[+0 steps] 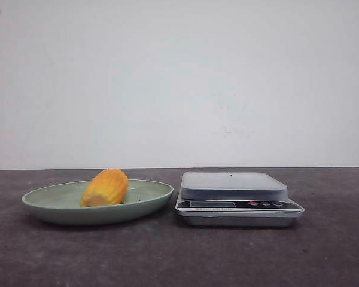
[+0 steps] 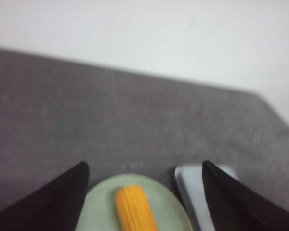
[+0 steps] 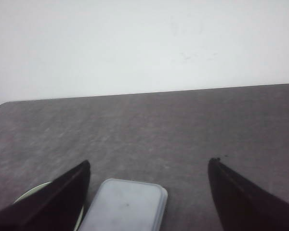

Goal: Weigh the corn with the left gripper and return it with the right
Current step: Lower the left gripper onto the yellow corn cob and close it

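Spread wide, the left gripper (image 2: 144, 192) hangs above the corn (image 2: 134, 210) in its green dish (image 2: 98, 204); beside it, the right gripper (image 3: 149, 192), also spread, overlooks the scale (image 3: 125, 204).

Orange-yellow corn (image 1: 105, 188) lying on plate (image 1: 48, 206)

My left gripper (image 2: 144, 192) and right gripper (image 3: 149, 192) each show two matte black, wedge-shaped fingers tapering to blunt tips.
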